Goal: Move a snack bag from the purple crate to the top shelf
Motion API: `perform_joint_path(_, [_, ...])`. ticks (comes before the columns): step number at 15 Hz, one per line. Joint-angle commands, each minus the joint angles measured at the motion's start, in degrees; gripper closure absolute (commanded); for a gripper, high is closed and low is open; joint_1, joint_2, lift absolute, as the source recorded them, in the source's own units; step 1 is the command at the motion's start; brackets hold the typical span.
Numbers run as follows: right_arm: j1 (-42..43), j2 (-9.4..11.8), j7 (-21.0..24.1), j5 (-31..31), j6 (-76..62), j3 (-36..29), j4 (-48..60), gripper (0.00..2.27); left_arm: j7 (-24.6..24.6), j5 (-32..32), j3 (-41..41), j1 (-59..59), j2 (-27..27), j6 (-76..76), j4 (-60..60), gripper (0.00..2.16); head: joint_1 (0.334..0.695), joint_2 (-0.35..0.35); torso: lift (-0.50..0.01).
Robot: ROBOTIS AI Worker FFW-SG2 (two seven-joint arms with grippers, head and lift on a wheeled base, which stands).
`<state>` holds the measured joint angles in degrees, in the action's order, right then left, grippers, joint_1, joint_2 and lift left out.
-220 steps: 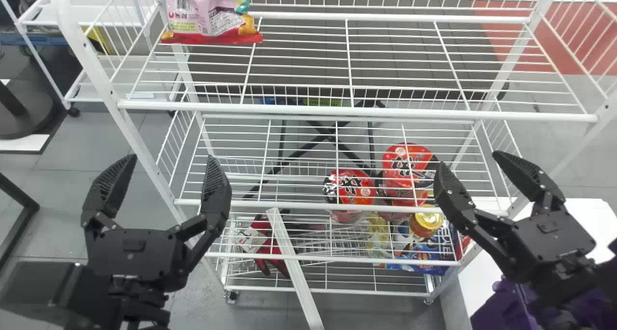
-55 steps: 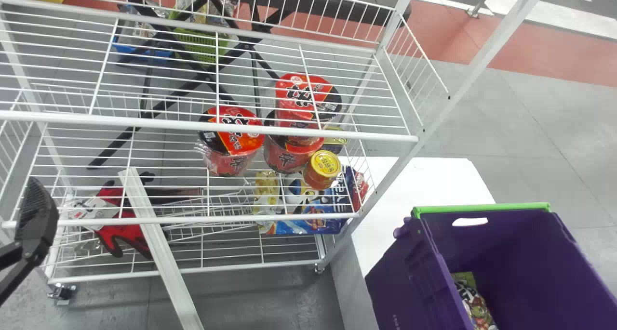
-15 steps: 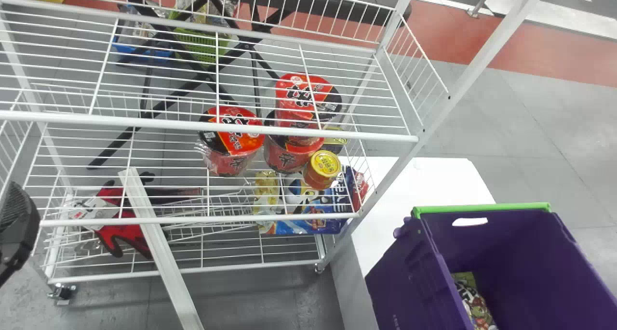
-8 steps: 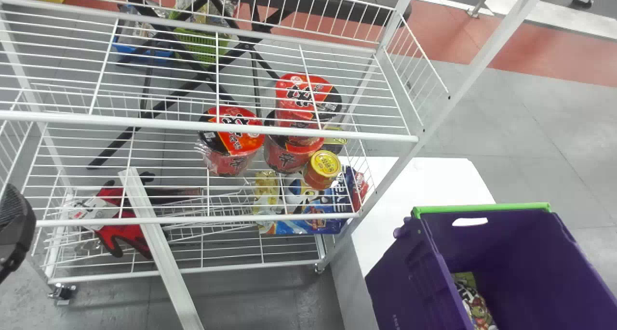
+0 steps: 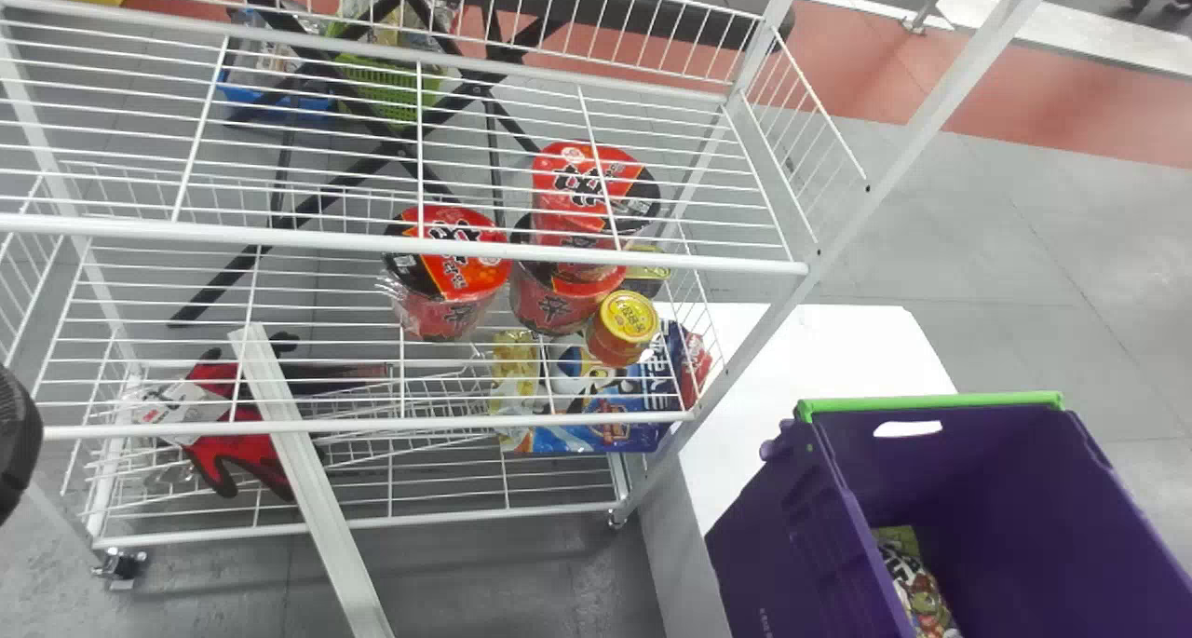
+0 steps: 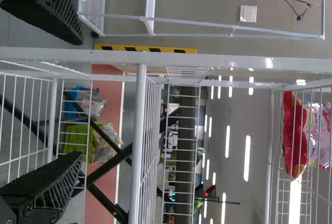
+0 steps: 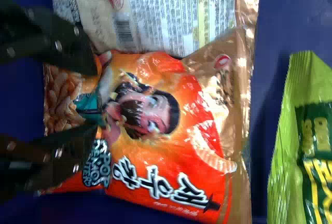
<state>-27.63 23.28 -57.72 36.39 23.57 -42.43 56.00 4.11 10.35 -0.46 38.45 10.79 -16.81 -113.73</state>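
In the head view, a dark finger of my left gripper (image 5: 14, 442) shows at the left edge, beside the white rack (image 5: 400, 242). The left wrist view has my left gripper (image 6: 78, 98) open, with nothing between its fingers. The purple crate (image 5: 978, 470) stands at the lower right, a green snack bag (image 5: 922, 587) partly visible inside. In the right wrist view, my right gripper (image 7: 97, 99) is parted over an orange snack bag (image 7: 181, 125), its fingertips close to the printed front; contact is unclear. A green bag (image 7: 306, 146) lies beside it.
Red noodle cups (image 5: 447, 256) and a yellow-lidded can (image 5: 622, 326) stand on the rack. A white beam (image 5: 307, 480) slants before it, and a white surface (image 5: 829, 349) lies behind the crate. Pink-and-red bags (image 6: 298, 136) sit behind wire in the left wrist view.
The head view has turned down and right since the oldest frame, bringing the crate's inside into sight. My left gripper has slipped farther toward the left edge over the last seconds.
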Motion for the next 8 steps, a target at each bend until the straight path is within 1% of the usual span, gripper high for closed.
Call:
perform_joint_path(1, [-0.05, -0.6, -0.2, 0.0, -0.23, -0.46, 1.04, 1.48, 0.02, 0.02, -0.15, 0.4, 0.02, -0.28, -0.09, 0.04, 0.695, -0.35, -0.454])
perform_joint_path(2, [-0.05, -0.6, -0.2, 0.0, -0.23, -0.46, 1.21, 1.48, 0.11, 0.02, -0.33, 0.58, 0.02, -0.45, -0.17, 0.04, 0.695, -0.35, -0.454])
perform_joint_path(4, [-0.84, -1.66, -0.03, -0.26, 1.53, -0.46, 3.76, 1.48, 0.11, -0.06, -0.33, 1.37, -0.24, -0.45, -0.7, 0.04, 0.695, -0.35, -0.454])
perform_joint_path(5, [-1.37, -1.83, 0.06, -0.26, 3.64, -0.28, 5.17, 1.48, 0.28, -0.24, -0.5, 1.81, -0.42, -0.28, -1.4, 0.04, 0.695, -0.35, -0.454])
perform_joint_path(6, [-2.34, -1.83, 0.5, -0.97, 3.99, -0.46, 6.49, 1.48, 0.63, -0.59, -1.03, 2.25, -0.51, -0.28, -2.19, 0.04, 0.695, -0.35, -0.454])
perform_joint_path(8, [-3.48, -0.69, 0.94, -2.81, 4.51, -1.25, 7.54, 1.48, 1.6, -1.91, -2.44, 2.86, -0.59, 0.08, -3.69, 0.04, 0.695, -0.35, -0.454])
